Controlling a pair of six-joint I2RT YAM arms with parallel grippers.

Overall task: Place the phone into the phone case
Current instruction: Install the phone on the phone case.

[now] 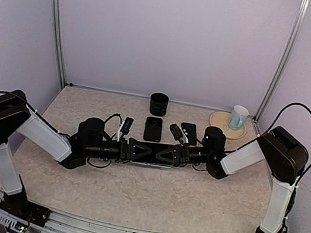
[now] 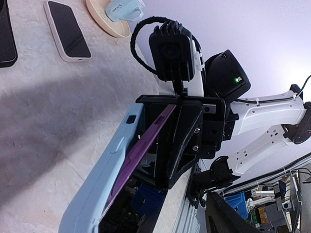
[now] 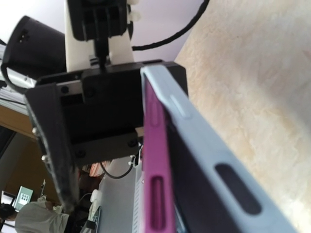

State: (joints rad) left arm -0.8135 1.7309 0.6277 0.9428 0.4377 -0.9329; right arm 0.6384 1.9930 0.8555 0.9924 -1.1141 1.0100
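Both grippers meet nose to nose low over the middle of the table. The purple phone (image 3: 155,160) lies edge-on against the light blue phone case (image 3: 209,145), one long edge tucked in and the other standing out of it at an angle. In the left wrist view the case (image 2: 104,170) and phone (image 2: 141,150) run up into my right gripper (image 2: 180,141), which is shut on the phone's end. My left gripper (image 1: 136,149) faces it at the other end. Its jaws stand wide around phone and case, with one finger (image 3: 51,145) well clear of the phone.
Two other phones (image 1: 153,128) (image 1: 189,130) lie flat just behind the grippers. A black cup (image 1: 158,103) stands at the back centre. A pale mug (image 1: 238,117) sits on a cream plate (image 1: 220,125) at the back right. Walls enclose the table.
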